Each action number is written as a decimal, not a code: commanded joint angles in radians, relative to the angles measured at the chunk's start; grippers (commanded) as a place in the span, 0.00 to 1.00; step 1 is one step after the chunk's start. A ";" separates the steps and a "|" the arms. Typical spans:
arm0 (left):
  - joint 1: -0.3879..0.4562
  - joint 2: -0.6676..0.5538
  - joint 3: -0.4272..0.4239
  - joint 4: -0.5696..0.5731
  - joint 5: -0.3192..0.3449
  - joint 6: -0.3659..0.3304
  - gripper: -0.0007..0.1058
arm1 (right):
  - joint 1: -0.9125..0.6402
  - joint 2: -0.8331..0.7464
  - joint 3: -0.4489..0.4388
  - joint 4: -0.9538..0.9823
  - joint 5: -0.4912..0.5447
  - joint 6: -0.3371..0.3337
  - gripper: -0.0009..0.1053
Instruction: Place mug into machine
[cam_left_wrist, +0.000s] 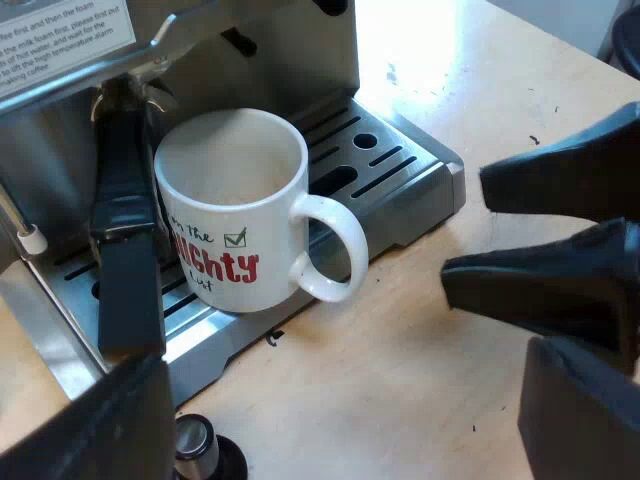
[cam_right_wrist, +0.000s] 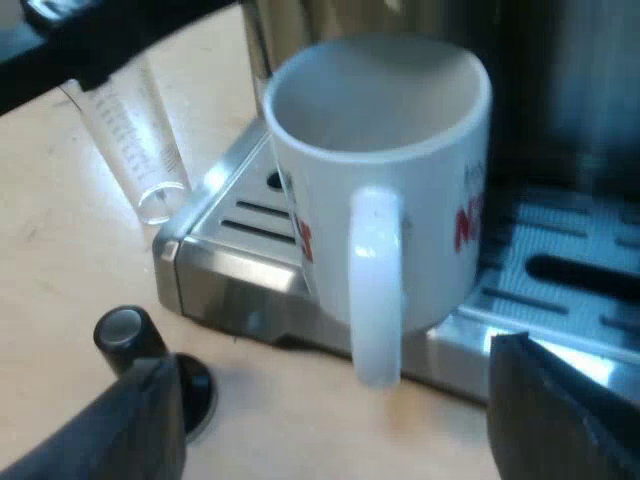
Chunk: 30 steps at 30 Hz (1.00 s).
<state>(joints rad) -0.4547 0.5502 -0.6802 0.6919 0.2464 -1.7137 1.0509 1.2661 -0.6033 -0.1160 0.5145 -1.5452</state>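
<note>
The mug (cam_left_wrist: 235, 205) sits at the drip tray (cam_left_wrist: 425, 165)'s front edge, its handle overhanging. Both the left gripper (cam_left_wrist: 340, 400) and the right gripper (cam_right_wrist: 335, 360) gape wide, empty.

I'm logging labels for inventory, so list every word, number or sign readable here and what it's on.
"the", a green ticked box, red "UGHTY" with its start hidden, probably "List": mug.
"the milk foam first, please first", "high temperature alarm": notice on the espresso machine, other lines cut off.
Scale marks: measuring glass, too blurred to read.
</note>
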 joint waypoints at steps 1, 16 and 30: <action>-0.001 0.002 -0.003 -0.016 -0.004 0.009 0.68 | -0.001 0.047 0.004 -0.132 -0.007 -0.141 0.61; -0.001 0.002 -0.003 -0.010 -0.003 0.009 0.68 | -0.056 0.215 0.004 -0.382 -0.003 -0.156 0.61; -0.001 0.002 -0.003 -0.010 -0.003 0.009 0.68 | -0.155 0.224 0.000 -0.377 -0.139 -0.160 0.61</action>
<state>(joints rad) -0.4547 0.5502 -0.6802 0.6919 0.2464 -1.7137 0.8986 1.4871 -0.5987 -0.4832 0.3996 -1.6895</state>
